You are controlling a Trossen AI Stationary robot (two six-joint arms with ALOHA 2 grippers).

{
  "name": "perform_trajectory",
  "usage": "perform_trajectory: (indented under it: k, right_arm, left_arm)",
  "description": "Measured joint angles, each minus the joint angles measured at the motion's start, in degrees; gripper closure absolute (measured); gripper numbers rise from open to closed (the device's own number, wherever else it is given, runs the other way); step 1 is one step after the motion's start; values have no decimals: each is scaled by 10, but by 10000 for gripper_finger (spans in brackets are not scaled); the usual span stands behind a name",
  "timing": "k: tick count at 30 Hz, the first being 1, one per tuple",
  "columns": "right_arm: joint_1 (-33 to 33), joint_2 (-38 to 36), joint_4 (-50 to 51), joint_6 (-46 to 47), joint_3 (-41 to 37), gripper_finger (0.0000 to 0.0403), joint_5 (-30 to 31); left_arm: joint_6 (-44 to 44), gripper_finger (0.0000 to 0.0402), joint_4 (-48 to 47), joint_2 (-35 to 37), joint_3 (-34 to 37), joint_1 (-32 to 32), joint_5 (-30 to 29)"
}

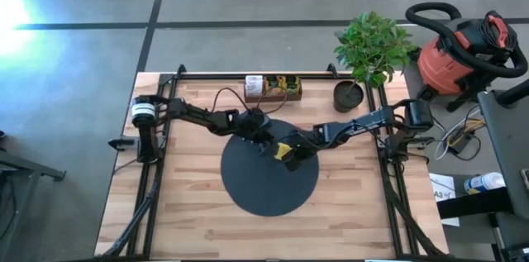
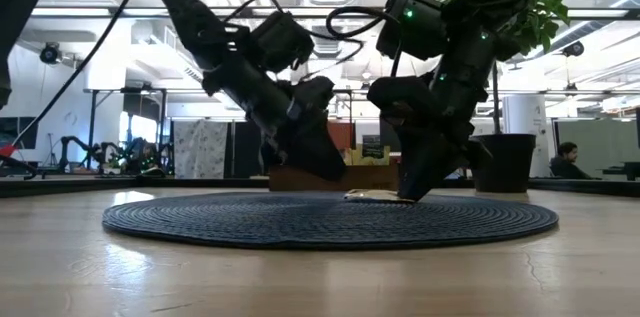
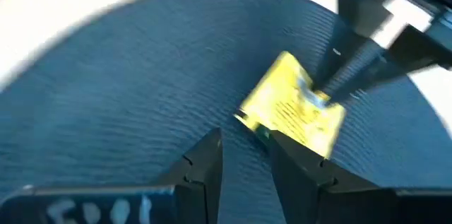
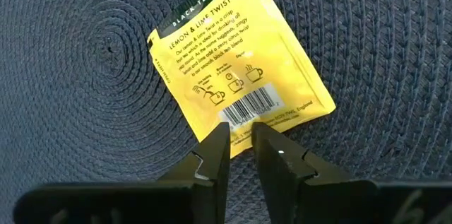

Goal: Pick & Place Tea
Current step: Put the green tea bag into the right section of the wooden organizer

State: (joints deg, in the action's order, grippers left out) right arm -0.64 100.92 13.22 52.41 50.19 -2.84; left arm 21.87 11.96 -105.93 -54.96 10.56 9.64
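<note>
A yellow tea packet (image 4: 233,61) lies on the round black woven mat (image 1: 269,175), label side up, near the mat's far right part. My right gripper (image 4: 240,146) reaches in from the table's right and is part open at the packet (image 1: 285,150). My left gripper (image 3: 244,157) comes from the left and hovers just left of the packet (image 3: 293,107). It is open, with only mat between its fingers. In the low view the left gripper (image 2: 330,169) hangs a little above the mat, and the right gripper (image 2: 410,192) is down at the packet (image 2: 372,195). My right gripper has its two fingers apart at the packet's corner beside the barcode (image 4: 244,121). The fingers slant steeply down from above, coming from the table's right. The packet lies flat on the mat, its other corners spread away from the fingers.
A brown wooden tray (image 1: 273,88) holding more packets stands at the table's far edge, behind the mat. A potted plant (image 1: 368,47) stands at the far right corner. Bare wood shows at the near side and the left of the mat.
</note>
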Motion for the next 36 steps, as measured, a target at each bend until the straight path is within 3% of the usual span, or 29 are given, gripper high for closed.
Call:
perform_trajectory:
  k: [4,14,23,27,32,36]
  right_arm:
    - [0,1,-12,-2,-1,335,-1]
    - [1,1,-21,-3,-2,335,-2]
    - [1,2,-28,-12,-3,335,-2]
    - [2,-6,-30,-23,-4,335,-2]
    - [4,-40,-29,-45,-5,335,25]
    - [6,-85,-24,-58,-5,335,30]
  left_arm:
    - [23,291,0,-22,-10,2,60]
    - [58,291,10,-68,-45,-1,62]
    - [61,293,45,-68,-57,-3,125]
    - [36,318,44,-67,-58,-3,128]
    - [4,389,17,-65,-58,-3,131]
    - [-30,398,-7,-52,-58,-3,132]
